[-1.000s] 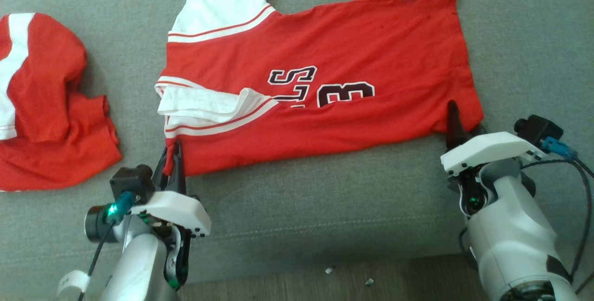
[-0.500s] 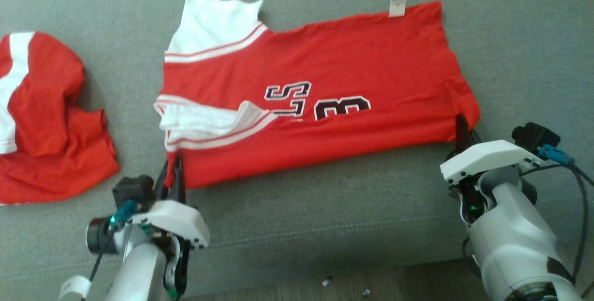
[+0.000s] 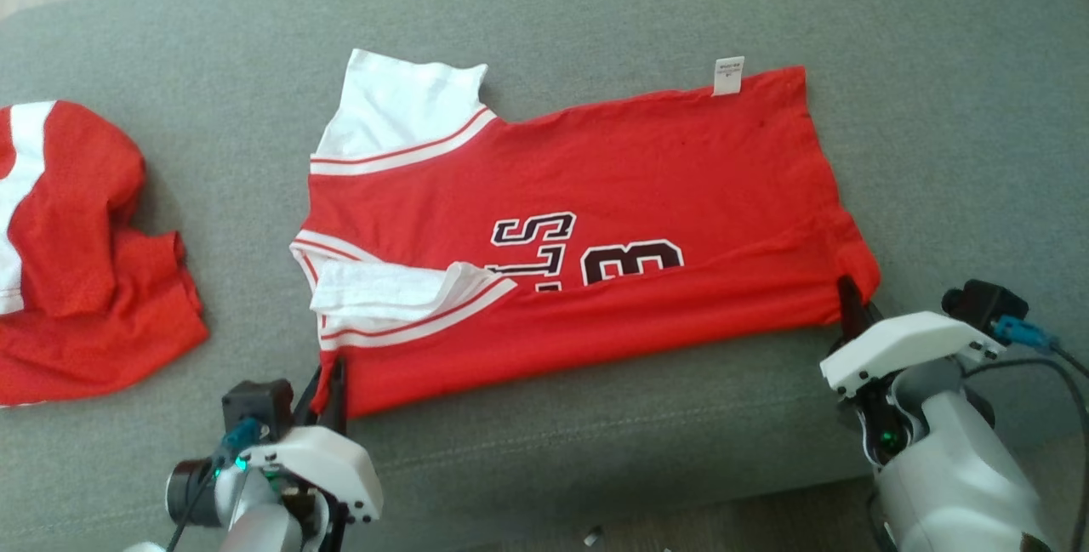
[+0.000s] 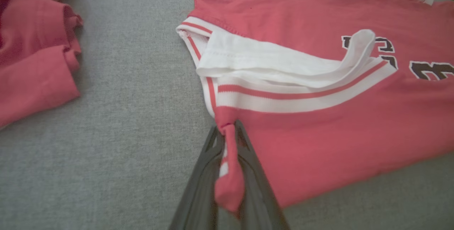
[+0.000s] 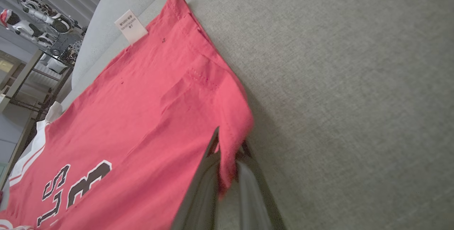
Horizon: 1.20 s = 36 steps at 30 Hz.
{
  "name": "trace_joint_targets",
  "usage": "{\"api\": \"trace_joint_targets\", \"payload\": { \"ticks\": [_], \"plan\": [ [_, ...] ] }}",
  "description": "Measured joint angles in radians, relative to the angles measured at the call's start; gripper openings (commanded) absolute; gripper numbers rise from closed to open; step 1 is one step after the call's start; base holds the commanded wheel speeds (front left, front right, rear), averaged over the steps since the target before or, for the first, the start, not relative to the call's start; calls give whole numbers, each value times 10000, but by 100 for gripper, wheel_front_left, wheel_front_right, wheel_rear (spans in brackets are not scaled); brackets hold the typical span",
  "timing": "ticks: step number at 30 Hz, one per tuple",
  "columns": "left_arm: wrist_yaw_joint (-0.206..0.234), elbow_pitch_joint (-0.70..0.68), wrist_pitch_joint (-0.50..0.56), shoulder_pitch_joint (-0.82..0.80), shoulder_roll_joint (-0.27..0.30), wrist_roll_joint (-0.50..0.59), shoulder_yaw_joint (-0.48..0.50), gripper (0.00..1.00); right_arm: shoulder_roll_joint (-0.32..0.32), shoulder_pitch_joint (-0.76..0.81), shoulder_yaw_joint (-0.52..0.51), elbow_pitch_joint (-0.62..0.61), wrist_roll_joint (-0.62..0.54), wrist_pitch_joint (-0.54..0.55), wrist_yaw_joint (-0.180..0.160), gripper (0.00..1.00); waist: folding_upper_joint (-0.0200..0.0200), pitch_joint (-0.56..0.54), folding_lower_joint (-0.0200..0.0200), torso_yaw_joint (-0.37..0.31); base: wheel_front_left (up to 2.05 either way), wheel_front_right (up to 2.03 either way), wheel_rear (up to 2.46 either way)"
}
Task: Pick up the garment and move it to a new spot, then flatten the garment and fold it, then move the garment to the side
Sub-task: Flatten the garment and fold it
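- Garment [image 3: 578, 229], a red jersey with white sleeves and dark lettering, lies spread flat on the grey cushion [image 3: 595, 16], its long near edge facing the robot.
- Left gripper [image 3: 333, 373] is closed on the near corner at the shoulder end. In the left wrist view, red cloth is bunched between its dark fingers [image 4: 260, 187].
- Right gripper [image 3: 848, 301] is clamped on the near hem corner.
- Folded sleeve [image 3: 383, 293] lies across the chest, just beyond the left gripper.
- White label [image 3: 728, 76] sticks out from the far edge.
- Second red garment [image 3: 76, 280] lies crumpled, well apart to the left.
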Motion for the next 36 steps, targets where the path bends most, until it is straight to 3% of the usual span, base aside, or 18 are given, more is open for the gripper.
{"api": "trace_joint_targets", "payload": {
  "ticks": [1, 2, 3, 5, 9, 12, 18, 23, 26, 36],
  "plan": [
    [2, 13, 2, 35, 0, 0, -15, 0, 4, 75, 6, -86, 50, 40, 0, 0, 0, -18, 0, -14, 0, 0, 0],
    [2, 21, 19, 62, 0, -2, -31, 0, 2, 147, 4, -150, 44, 38, 0, 47, 0, -35, 0, -25, 0, 0, 0],
    [6, 38, 46, 80, 0, -15, -36, 19, 2, 222, 2, -215, 35, 38, 0, 100, 0, -55, 0, -32, 0, 0, 0],
    [94, 94, 96, 82, 8, -107, -29, 100, 0, 376, -23, -424, 35, 35, -2, 100, 0, -99, 0, -44, 0, 0, 0],
    [211, 67, 155, 121, 8, -249, 82, 100, 4, 520, 27, -930, -67, -86, -2, 100, 0, -164, 0, -90, 0, 0, 0],
    [533, -449, -52, 128, 17, -535, 566, 100, -27, 546, 224, -1695, -491, -500, -2, 100, 0, -218, 0, -143, 0, 0, 0],
    [537, -1799, -194, 123, 29, -617, 924, 100, -25, 916, 673, -3476, -932, -1220, -2, 100, 0, -203, 0, -223, 0, 0, 0],
    [491, -2073, -123, -174, 161, -606, 894, 100, 21, 1125, 1041, -4807, -1517, -1361, -2, 100, 0, 110, 0, -376, 0, 0, 0],
    [-105, -2079, 846, -958, 441, -683, 671, 100, 31, 1110, 1175, -5618, -2027, -1432, -2, 100, 0, 450, 0, -517, 0, 0, 0],
    [-991, -1653, 4360, -5177, 2203, -562, 577, 100, 366, 151, 1971, -7235, -2612, -1193, -2, 100, 0, 2120, 1, -1359, 0, 0, 0]
  ]
}}
